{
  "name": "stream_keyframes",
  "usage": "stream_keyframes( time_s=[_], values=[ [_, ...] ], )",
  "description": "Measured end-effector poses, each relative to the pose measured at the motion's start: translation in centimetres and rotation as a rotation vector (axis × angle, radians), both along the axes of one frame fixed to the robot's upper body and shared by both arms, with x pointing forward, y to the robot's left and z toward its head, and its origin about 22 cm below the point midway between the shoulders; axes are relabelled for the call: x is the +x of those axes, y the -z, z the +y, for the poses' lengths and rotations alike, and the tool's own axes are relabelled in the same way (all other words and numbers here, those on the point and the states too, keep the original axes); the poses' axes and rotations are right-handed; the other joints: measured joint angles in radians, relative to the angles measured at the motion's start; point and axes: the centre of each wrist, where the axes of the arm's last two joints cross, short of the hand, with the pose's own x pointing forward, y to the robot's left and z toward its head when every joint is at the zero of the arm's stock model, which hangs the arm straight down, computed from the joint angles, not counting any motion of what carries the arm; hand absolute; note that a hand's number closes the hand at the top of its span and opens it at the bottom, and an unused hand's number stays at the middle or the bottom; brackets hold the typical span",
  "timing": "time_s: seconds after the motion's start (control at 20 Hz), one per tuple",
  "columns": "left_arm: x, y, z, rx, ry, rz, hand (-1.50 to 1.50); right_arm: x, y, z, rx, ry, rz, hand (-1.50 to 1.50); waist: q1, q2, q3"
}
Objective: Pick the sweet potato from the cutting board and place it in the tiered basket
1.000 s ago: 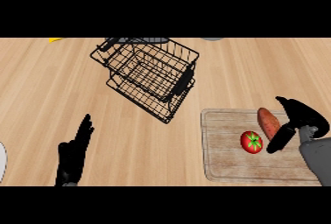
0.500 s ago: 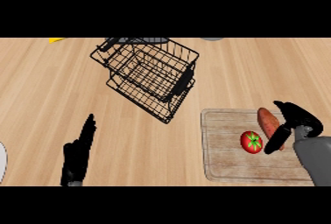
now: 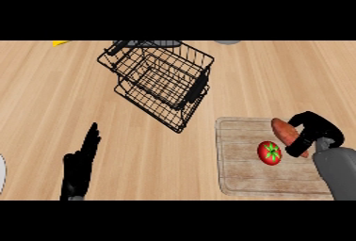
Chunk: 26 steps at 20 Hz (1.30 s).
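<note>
An orange-brown sweet potato (image 3: 284, 132) lies on the pale wooden cutting board (image 3: 243, 174) at the lower right, just above a red tomato (image 3: 269, 153). My right hand (image 3: 319, 130) curls over the sweet potato's right end, thumb and fingers bent around it. The black wire tiered basket (image 3: 162, 80) stands at the upper middle of the counter, up and left of the board. My left hand (image 3: 80, 164) rests at the lower left with its fingers straight and pointing up, holding nothing.
A white plate edge (image 3: 2, 174) shows at the far left. A yellow object (image 3: 60, 43) and a grey round object (image 3: 227, 42) sit at the counter's far edge. Bare wood lies between basket and board.
My right hand has lowered and closed over the sweet potato's right end. My left hand has stayed about where it was, still open.
</note>
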Motion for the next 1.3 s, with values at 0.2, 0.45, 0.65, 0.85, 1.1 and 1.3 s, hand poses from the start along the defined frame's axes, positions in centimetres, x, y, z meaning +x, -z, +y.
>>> stream_keyframes(
  time_s=[0.2, 0.45, 0.65, 0.85, 1.1, 1.3],
  values=[
    [0.0, 0.3, -0.1, 0.001, 0.003, 0.004, 0.00, -0.2, 0.6, 0.8, -0.059, -0.074, -0.045, 1.50, -0.001, -0.002, -0.003],
    [-0.1, 0.4, 0.3, 0.005, -0.004, 0.006, 0.00, -2.2, 1.5, 11.8, -0.099, -0.153, -0.111, 1.50, -0.006, -0.009, -0.007],
    [0.2, 0.2, 0.1, 0.000, -0.003, 0.011, 0.00, -5.4, 1.3, 19.5, -0.095, -0.179, -0.198, 1.50, 0.000, -0.006, -0.002],
    [-0.1, 0.4, -0.5, -0.004, -0.008, 0.007, 0.00, -8.1, -0.6, 23.2, -0.040, -0.187, -0.325, 1.50, -0.001, -0.002, 0.003],
    [-0.2, 0.4, 0.0, -0.004, -0.013, 0.016, 0.00, -10.2, -5.4, 24.4, 0.074, -0.148, -0.548, 1.50, -0.011, -0.006, 0.005],
    [-0.1, 0.4, 0.1, -0.002, -0.021, 0.019, 0.00, -11.7, -9.8, 24.5, 0.136, -0.124, -0.768, 1.50, -0.016, -0.009, 0.004]
  ],
)
